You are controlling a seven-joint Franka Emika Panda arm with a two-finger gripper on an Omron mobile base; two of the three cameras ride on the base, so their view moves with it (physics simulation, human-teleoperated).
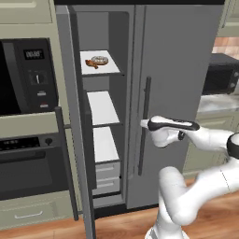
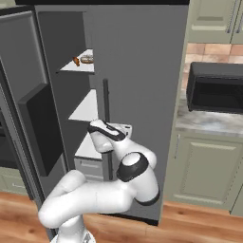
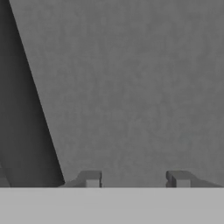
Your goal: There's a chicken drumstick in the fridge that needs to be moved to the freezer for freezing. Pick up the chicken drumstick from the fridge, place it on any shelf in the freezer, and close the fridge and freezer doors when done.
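Observation:
The chicken drumstick (image 1: 90, 64) (image 2: 76, 61), small and orange-brown, lies on the top white shelf of the freezer (image 1: 103, 109), next to a frosted donut (image 1: 100, 60) (image 2: 87, 59). The freezer door (image 2: 28, 109) with its black dispenser panel stands swung wide open. The plain fridge door (image 1: 182, 79) (image 2: 142, 71) is closed. My gripper (image 1: 143, 123) (image 2: 127, 128) (image 3: 134, 179) is at mid height right up against the fridge door, beside its long vertical handle (image 1: 146, 140) (image 2: 106, 102). Its fingertips (image 3: 91, 178) stand apart with nothing between them.
A black wall oven (image 1: 23, 79) sits left of the open freezer door's edge (image 1: 70, 116). A black toaster oven stands on the stone counter (image 2: 209, 121) to the right, over pale cabinets. Freezer drawers (image 1: 107, 176) sit below the shelves.

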